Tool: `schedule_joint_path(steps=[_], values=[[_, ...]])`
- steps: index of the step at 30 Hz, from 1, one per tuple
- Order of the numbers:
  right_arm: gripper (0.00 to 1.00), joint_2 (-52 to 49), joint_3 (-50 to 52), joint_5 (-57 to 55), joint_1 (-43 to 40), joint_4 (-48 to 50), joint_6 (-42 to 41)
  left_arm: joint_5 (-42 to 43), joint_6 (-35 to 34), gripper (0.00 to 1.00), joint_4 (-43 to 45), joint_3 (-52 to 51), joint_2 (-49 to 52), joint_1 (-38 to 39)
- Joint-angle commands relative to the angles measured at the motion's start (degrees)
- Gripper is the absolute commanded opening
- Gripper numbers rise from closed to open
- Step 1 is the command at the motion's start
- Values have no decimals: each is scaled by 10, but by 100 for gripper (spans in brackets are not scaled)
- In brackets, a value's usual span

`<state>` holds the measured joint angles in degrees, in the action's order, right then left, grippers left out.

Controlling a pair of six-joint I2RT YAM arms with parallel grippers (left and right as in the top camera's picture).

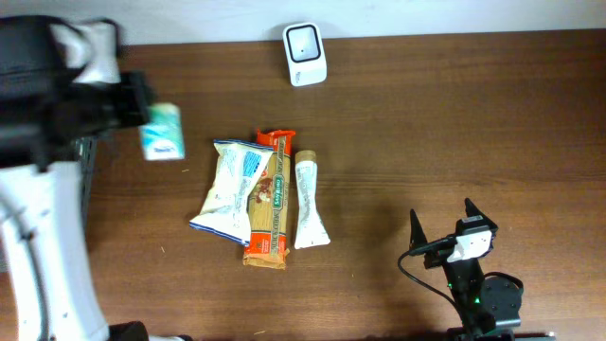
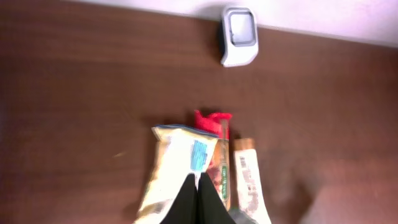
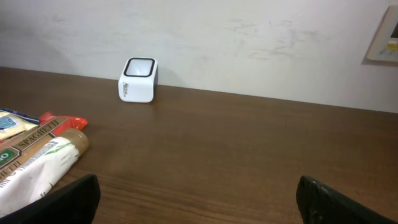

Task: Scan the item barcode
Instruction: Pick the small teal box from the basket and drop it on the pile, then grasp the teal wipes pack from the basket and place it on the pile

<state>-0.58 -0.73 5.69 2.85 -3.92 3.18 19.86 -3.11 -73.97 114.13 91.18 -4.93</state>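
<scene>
The left end effector (image 1: 137,99), at the upper left of the overhead frame, has its fingers pressed fully together, though its wrist view shows nothing between the tips. A small teal-and-white pack (image 1: 162,133) shows just beside it. That pack is gripped, not lying on the brown wooden worktop (image 1: 454,123). The right end effector (image 1: 442,213), lower right, is spread wide and holds nothing.

The other goods lie clustered at mid-frame. A white-and-blue crinkled snack bag (image 1: 230,185) overlaps an orange spaghetti packet (image 1: 270,227), and a white squeeze tube (image 1: 308,199) touches the packet's right side. The white block-shaped barcode scanner (image 1: 305,54), with its dark window, stands at top centre, well apart from them.

To do this step well, I judge the item should travel rightward along the top of the frame, clear of the cluster. It should arrive with its barcode face square to the scanner window and pause near it without touching.

The worktop's far edge meets the pale wall just behind the scanner, so there is little room for overshoot that way. The bare stretch right of the scanner and cluster gives the most room.
</scene>
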Motion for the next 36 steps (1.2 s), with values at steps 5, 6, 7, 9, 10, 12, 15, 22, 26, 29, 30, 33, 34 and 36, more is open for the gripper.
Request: schedule_joint_path(steps=[5,6,7,9,10,12,15,22,26,29,30,33,34,36], values=[[99,4,4,1,-3,-2,-5,3,-108,0,290,-354,115,240],[99,4,4,1,-3,-2,-5,3,-108,0,295,-355,126,255],[99,4,4,1,-3,-2,-5,3,-108,0,306,-355,137,271],[99,4,4,1,-3,-2,-5,3,-108,28,335,-351,136,284],[99,4,4,1,-3,-2,-5,-1,-108,47,333,-335,136,281],[99,4,4,1,-3,-2,-5,-17,-105,64,285,-252,131,257],[99,4,4,1,-3,-2,-5,-104,-49,99,133,12,123,172],[99,4,4,1,-3,-2,-5,-216,-50,99,40,256,130,-171],[99,4,4,1,-3,-2,-5,-188,-24,99,31,191,183,-309],[99,4,4,1,-3,-2,-5,-17,136,97,67,109,276,-371],[99,4,4,1,-3,-2,-5,5,168,97,69,106,299,-373],[99,4,4,1,-3,-2,-5,10,195,98,102,106,382,-371],[99,4,4,1,-3,-2,-5,23,198,98,125,106,410,-371],[99,4,4,1,-3,-2,-5,82,236,98,154,106,453,-364]])
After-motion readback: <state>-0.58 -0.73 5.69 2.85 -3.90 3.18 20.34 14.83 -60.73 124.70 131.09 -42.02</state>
